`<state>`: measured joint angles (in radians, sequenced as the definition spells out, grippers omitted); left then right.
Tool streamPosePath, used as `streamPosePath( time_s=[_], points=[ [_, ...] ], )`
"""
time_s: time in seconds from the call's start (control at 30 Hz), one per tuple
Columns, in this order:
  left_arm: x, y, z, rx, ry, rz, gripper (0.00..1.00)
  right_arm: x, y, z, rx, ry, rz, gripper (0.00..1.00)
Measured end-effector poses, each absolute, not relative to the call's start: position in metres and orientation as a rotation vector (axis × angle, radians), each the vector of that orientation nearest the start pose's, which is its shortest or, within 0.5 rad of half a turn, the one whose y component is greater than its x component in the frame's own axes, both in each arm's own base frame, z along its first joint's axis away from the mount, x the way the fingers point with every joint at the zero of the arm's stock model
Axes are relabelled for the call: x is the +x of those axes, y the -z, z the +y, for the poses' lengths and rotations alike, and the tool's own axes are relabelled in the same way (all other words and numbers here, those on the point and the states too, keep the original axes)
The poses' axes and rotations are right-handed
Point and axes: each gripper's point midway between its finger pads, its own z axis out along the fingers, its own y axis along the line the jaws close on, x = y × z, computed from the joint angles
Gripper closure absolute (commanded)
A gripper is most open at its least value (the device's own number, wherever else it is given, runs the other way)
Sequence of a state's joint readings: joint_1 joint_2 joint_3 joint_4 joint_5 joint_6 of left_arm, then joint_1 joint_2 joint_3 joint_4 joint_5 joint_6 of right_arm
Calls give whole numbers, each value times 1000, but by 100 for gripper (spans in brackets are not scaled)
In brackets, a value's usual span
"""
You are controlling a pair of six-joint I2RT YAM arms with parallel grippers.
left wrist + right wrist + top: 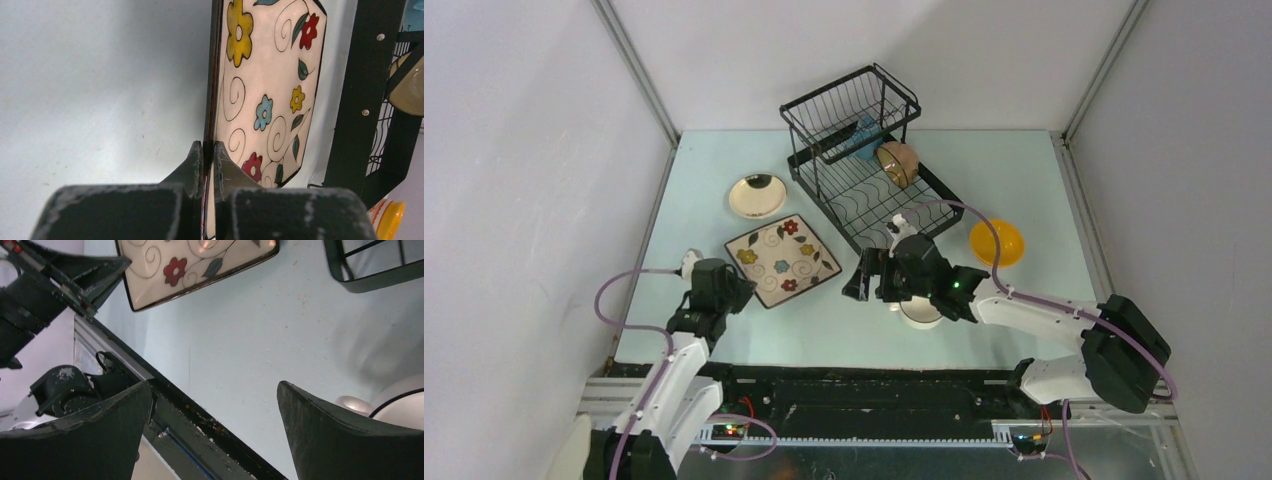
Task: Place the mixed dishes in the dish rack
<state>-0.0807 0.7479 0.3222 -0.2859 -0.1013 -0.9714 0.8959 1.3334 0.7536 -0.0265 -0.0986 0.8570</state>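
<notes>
The square cream floral plate (782, 260) is held left of centre just above the table. My left gripper (738, 290) is shut on its near-left rim; in the left wrist view both fingers (196, 160) pinch the plate's dark edge (270, 90). My right gripper (856, 283) is open and empty, hovering right of the plate, and its jaws stand wide apart (215, 385). The black wire dish rack (864, 165) stands at the back and holds the blue mug (864, 136) and the brown bowl (899, 163). A round cream plate (758, 195) and the yellow bowl (996, 242) sit on the table.
A white round dish (921, 315) sits under my right arm near the front edge; it shows in the right wrist view (400, 407). The rack's black frame (362, 90) stands just beyond the floral plate. Walls enclose the table on three sides.
</notes>
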Motion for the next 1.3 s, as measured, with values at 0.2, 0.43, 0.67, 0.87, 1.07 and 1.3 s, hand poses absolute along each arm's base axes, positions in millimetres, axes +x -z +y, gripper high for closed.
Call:
streamPosePath(
  time_s=[0.2, 0.43, 0.67, 0.87, 1.07, 1.3],
  points=[
    [241, -66, -37, -1053, 437, 2067, 100, 220, -120, 305, -2, -969, 2405, 0],
    [236, -64, -39, -1057, 441, 2090, 100, 223, -130, 287, 144, -923, 2358, 1],
    [228, -65, -42, -1056, 462, 2114, 100, 177, -125, 350, 261, -1111, 2404, 1],
    [222, -71, -48, -1048, 481, 2160, 100, 161, -88, 385, 482, -1152, 2490, 0],
    [217, -83, -52, -1024, 499, 2189, 100, 153, -72, 415, 586, -1228, 2473, 0],
    [210, -101, -47, -958, 440, 2232, 100, 167, -72, 439, 670, -1317, 2435, 0]
  ],
)
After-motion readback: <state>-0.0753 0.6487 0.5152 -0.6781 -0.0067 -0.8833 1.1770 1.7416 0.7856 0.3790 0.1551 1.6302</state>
